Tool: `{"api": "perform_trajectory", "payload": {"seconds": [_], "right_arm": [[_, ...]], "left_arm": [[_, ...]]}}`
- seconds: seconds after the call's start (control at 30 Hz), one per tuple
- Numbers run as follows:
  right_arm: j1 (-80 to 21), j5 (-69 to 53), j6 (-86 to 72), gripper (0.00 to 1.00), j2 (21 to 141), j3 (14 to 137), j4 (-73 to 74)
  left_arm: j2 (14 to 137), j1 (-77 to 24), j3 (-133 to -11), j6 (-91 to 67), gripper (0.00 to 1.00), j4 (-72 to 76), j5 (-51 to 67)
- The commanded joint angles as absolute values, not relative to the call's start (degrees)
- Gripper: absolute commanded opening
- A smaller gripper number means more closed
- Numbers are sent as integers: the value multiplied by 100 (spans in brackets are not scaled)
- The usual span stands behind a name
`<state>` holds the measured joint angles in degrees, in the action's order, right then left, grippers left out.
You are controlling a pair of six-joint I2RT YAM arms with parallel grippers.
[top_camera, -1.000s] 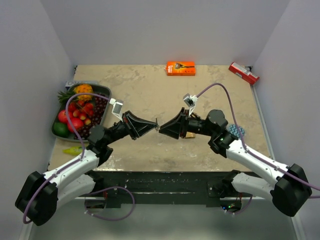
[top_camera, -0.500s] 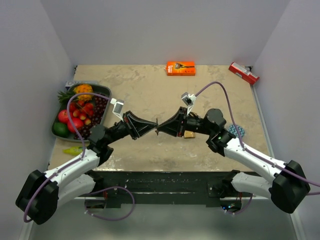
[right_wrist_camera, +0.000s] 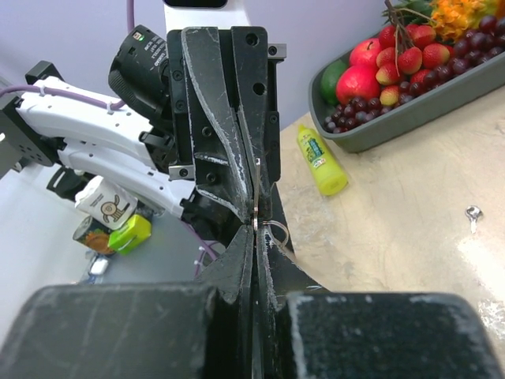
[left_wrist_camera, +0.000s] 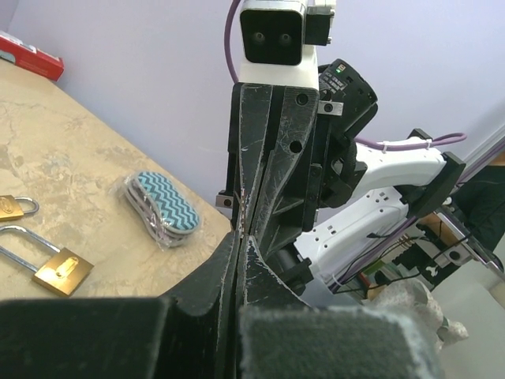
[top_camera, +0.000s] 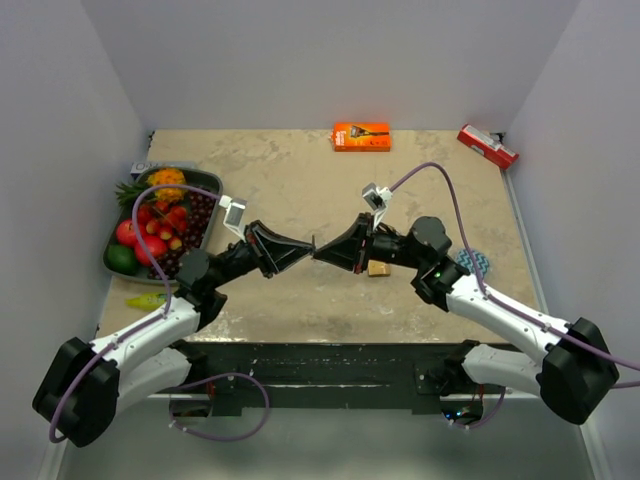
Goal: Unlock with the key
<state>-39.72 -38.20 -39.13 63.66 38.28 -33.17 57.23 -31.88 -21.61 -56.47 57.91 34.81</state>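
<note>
We see the table (top_camera: 290, 180) with both arms reaching in to meet tip to tip above its middle, nearer the near edge than the far one. The left gripper (top_camera: 307, 247) has its fingers pressed together, and the right gripper (top_camera: 321, 250) is likewise closed, nose to nose with it.

A fruit tray (top_camera: 212, 180) sits at the table's left edge. An orange box (top_camera: 361, 136) lies at the far edge and a red pack (top_camera: 488, 146) in the far right corner. A chevron pouch (left_wrist_camera: 167, 205) lies toward the right edge.

Two brass padlocks rest on the table below the right arm, the larger padlock (left_wrist_camera: 61, 271) just beside the smaller padlock (left_wrist_camera: 11, 208).

The key (right_wrist_camera: 256, 207) shows as a thin metal sliver in the seam where the tips meet. Both pairs of fingers appear clamped on it, and its ring (right_wrist_camera: 278, 232) hangs at the side.
</note>
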Motion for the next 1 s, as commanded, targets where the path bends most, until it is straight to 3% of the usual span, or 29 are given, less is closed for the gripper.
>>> {"api": "perform_trajectory", "payload": {"seconds": [0.0, 0.03, 0.07, 0.13, 0.17, 0.23, 0.4, 0.57, 0.8, 0.97], "right_arm": [[-3999, -3604, -3999, 0, 6451, 3981, -3754], [-3990, -3577, -3999, 0, 6469, 3981, -3718], [-3982, -3508, -4008, 0, 6460, 3981, -3674], [-3877, -3305, -3990, 0, 6434, 3981, -3472], [-3815, -3296, -3947, 0, 6399, 3981, -3393], [-3534, -3287, -3894, 0, 6355, 3973, -3174], [-2796, -3086, -3306, 0, 6004, 4086, -2052], [-1873, -2208, -2665, 0, 5661, 4394, -889], [-1213, -1415, -2215, 0, 5256, 4570, -378], [-1160, -1275, -2390, 0, 5002, 4465, -536]], "left_arm": [[5775, -3182, -2136, -5581, 0, 5995, 3656], [5757, -3190, -2153, -5485, 9, 5933, 3648], [5739, -3182, -2197, -5432, 35, 5854, 3621], [5625, -3182, -2223, -5170, 63, 5556, 3551], [5581, -3182, -2276, -5046, 82, 5398, 3438], [5423, -3182, -2346, -4555, 91, 4670, 3244], [5203, -3295, -2584, -3692, 94, 2993, 2234], [5790, -4068, -3066, -3428, 90, 2005, 647], [7993, -5193, -4437, -3586, 89, 706, -1053], [9507, -5581, -5946, -3752, 89, -8, -1021]]}}
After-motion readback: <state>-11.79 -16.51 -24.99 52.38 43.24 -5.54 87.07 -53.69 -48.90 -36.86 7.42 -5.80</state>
